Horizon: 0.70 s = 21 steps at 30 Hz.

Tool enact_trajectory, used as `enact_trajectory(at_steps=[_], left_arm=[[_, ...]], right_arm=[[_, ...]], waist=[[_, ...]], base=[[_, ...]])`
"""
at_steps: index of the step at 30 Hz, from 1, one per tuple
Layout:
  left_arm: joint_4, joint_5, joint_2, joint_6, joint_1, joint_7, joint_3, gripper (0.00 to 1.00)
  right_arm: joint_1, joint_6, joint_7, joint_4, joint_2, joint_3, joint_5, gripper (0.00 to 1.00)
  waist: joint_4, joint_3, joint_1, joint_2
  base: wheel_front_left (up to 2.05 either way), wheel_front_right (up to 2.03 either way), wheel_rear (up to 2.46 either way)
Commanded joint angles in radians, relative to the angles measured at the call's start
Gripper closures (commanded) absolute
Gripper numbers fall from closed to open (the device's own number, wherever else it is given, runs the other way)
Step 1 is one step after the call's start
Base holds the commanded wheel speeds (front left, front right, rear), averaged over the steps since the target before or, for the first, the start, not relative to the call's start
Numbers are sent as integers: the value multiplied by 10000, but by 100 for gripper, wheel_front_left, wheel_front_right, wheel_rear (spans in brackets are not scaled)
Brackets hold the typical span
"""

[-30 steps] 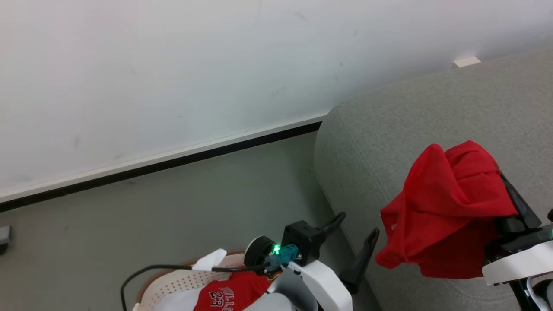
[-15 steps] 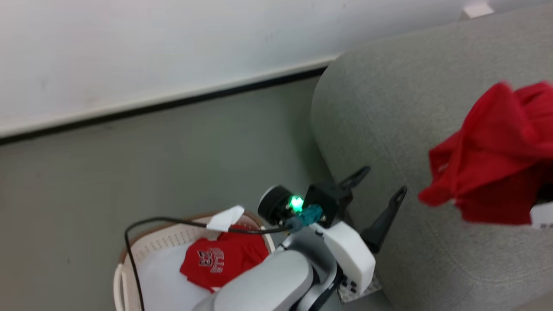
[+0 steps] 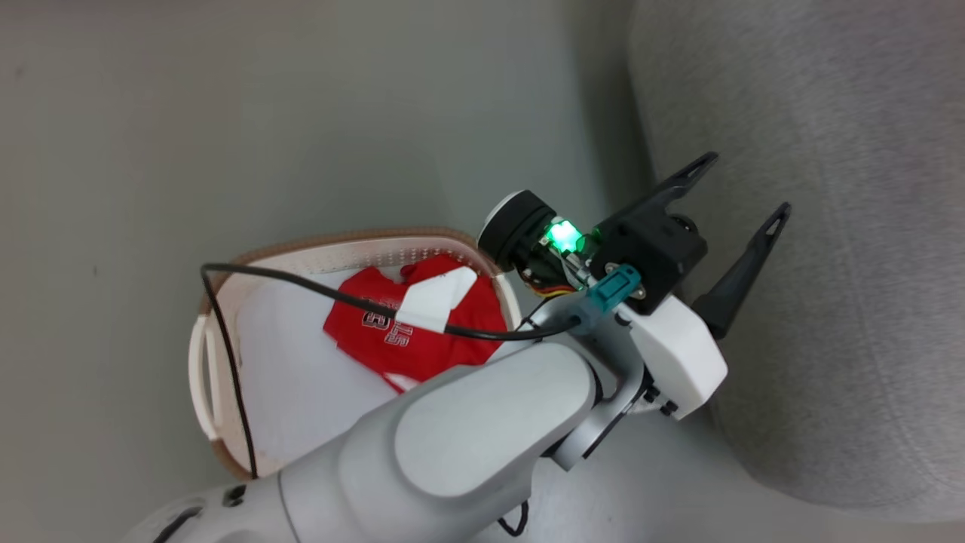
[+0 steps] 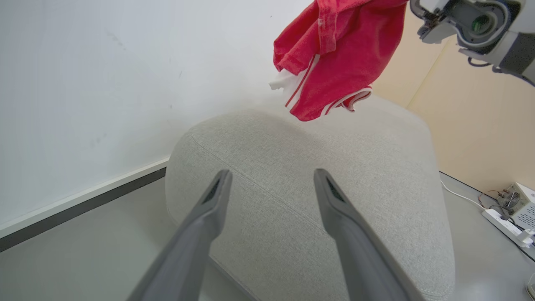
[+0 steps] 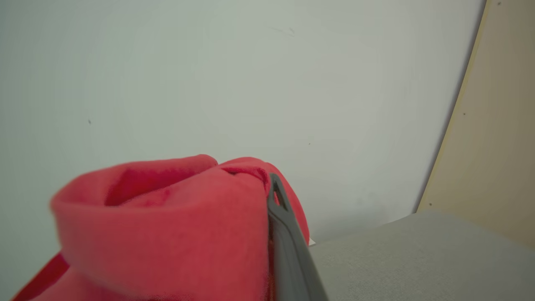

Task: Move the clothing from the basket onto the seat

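The right end effector (image 5: 247, 186) is clenched on a red garment (image 4: 334, 54). In the right wrist view the fabric bulges over it at lower left and hides all but one dark finger (image 5: 287, 240). In the left wrist view that garment hangs at the top centre of the frame, white stripes and trim at its lower edge, apart from and above the grey seat (image 4: 317, 196). The left end effector (image 3: 746, 183) is released and holds nothing. Its two fingers are spread wide at the upper right of the head view, over the edge of the seat.

A second piece, the jersey (image 3: 411, 328) with white lettering, lies crumpled in the basket (image 3: 339, 243) at centre left of the head view. It rests on a white cloth (image 3: 298, 377), and a black cable (image 3: 301, 285) crosses in front of it.

Both pieces look light, limp and thin. They will sag and swing from any hold, and will not slip much. A pinch on a raised fold or a bunched ridge should lift the jersey whole. A hold near an edge or hem is likely to let it unfurl and drag over the basket's rim. The pinch should stay shallow, so that the white cloth beneath is not taken up with it.
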Motion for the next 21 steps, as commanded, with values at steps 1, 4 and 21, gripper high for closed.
enact_trajectory(at_steps=[1,4,21], left_arm=[[-87,18,36,119,-288,-102,-72,0],[-259,-79,39,344,-632,-166,-233,0],[242,-745,113,876,-868,-644,-709,0]], right_arm=[[-546,-25,-60,564,-357,-266,-186,100],[-1429,-25,-315,1899,-929,-674,-660,100],[-1084,-25,-1113,5314,-74,-1361,-2110,0]], waist=[[657,1112,-4,0],[885,1603,-4,0],[966,1399,-4,0]], base=[[0,0,0],[0,0,0],[0,0,0]])
